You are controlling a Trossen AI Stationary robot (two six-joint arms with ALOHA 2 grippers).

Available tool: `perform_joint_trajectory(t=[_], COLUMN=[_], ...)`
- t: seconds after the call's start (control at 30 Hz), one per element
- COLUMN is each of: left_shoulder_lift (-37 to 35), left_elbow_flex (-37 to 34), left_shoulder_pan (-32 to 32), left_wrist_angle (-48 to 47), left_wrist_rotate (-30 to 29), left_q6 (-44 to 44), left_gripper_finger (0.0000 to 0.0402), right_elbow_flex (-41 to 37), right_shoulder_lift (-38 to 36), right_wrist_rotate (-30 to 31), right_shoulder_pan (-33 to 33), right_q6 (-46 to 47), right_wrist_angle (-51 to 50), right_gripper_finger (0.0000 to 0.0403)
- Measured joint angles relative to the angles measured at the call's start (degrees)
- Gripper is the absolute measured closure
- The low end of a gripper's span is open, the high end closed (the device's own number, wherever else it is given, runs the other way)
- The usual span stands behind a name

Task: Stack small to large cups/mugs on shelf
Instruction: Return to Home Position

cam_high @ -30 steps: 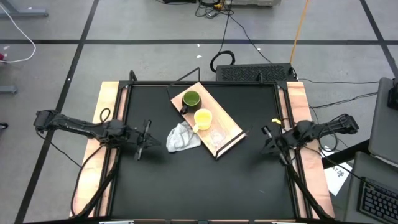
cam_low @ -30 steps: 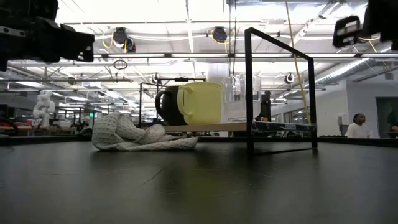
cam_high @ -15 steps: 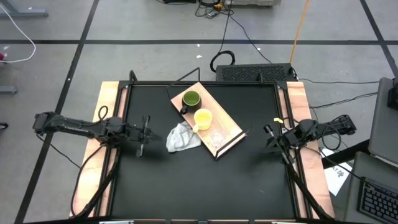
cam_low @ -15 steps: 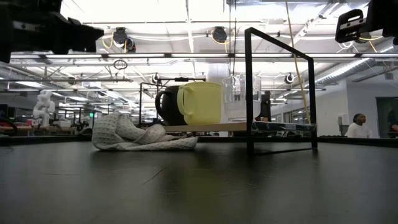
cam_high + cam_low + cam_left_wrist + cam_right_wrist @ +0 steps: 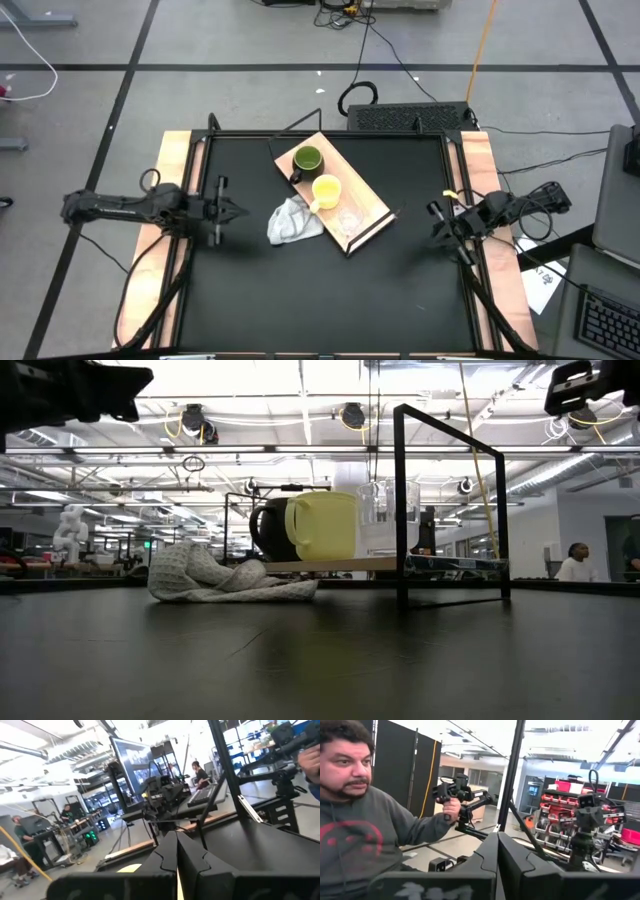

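Inspection from the remote station, high view as reference. The black worktop [image 5: 330, 300] carries the shelf [image 5: 374, 204], a light wooden board with a thin dark frame, lying slantwise in the 12 o'clock half.

Three cups stand in a row on the board:
- the dark green mug [image 5: 306, 160] at the 11 o'clock end
- the yellow mug [image 5: 327, 190] in the middle, just beside the green one
- the clear glass cup [image 5: 350, 218] toward the 5 o'clock end, next to the yellow one

In the low view all three stand upright. None sits inside another.

A crumpled white cloth [image 5: 293, 222] lies on the worktop at 8 o'clock of the yellow mug, against the board's long edge.

The left tool [image 5: 234, 211] hangs at the 9 o'clock edge of the worktop, well apart from the shelf. Its wrist view shows both fingers [image 5: 165, 857] pressed together with nothing between them.

The right tool [image 5: 436, 224] hangs at the 3 o'clock edge, also clear of the shelf. It is clenched and empty.

The right wrist view looks off the worktop at a person [image 5: 365, 840] in a grey hooded top, one hand on a control handle
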Motion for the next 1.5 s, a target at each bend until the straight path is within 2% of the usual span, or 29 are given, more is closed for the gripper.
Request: perform_joint_trajectory(t=[0.27,0.5,0.8,1.23,1.33,1.5], left_shoulder_lift=[-5.5,-7.3,-7.4,-7.4,-7.4,-7.3], left_elbow_flex=[0.0,0.0,0.0,0.0,0.0,0.0], left_shoulder_pan=[0.0,0.0,0.0,0.0,0.9,3.0], left_wrist_angle=[-3.6,-13.0,-18.1,-20.1,-20.7,-23.2], left_wrist_rotate=[-1.6,-2.2,1.2,0.8,-0.6,-0.7], left_q6=[0.9,-1.7,-2.2,-2.2,-3.0,-5.7], left_gripper_finger=[0.0401,0.0401,0.0401,0.0401,0.0401,0.0401], right_elbow_flex=[0.0,0.0,0.8,1.0,1.0,1.0], right_shoulder_lift=[0.0,0.0,0.0,0.0,0.0,0.0], right_wrist_rotate=[0.3,-0.1,-5.8,3.5,3.7,7.9], right_shoulder_pan=[1.7,1.7,1.7,1.7,1.7,1.7], right_q6=[0.6,1.6,3.1,-1.2,-1.3,0.1], right_wrist_angle=[0.5,-3.5,-11.2,-14.5,-14.7,-14.7], right_gripper_finger=[0.0403,0.0403,0.0403,0.0403,0.0403,0.0403])
